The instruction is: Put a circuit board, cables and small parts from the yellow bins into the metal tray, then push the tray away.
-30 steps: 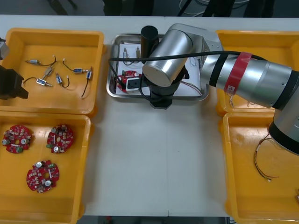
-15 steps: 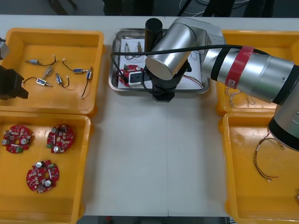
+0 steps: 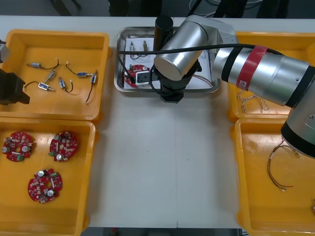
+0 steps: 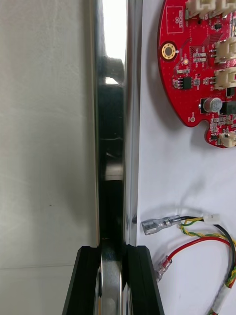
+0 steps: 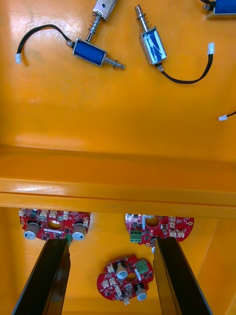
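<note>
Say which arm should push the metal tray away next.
Right. Its black two-finger tool is clamped on the near rim of the shiny metal tray; the left tool hangs open over the yellow plastic bins.

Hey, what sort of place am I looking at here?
Likely an electronics assembly or kitting bench: yellow bins hold sorted round red circuit boards and small metal parts. The right hand grips the near rim of the metal tray; the left hand hangs open above the left bins.

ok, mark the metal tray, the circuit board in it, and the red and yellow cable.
metal tray [image 4: 115, 123], right wrist view, on its shiny rim.
circuit board [image 4: 196, 64], right wrist view, on its red face.
red and yellow cable [image 4: 192, 244], right wrist view, on the red strand.
</note>
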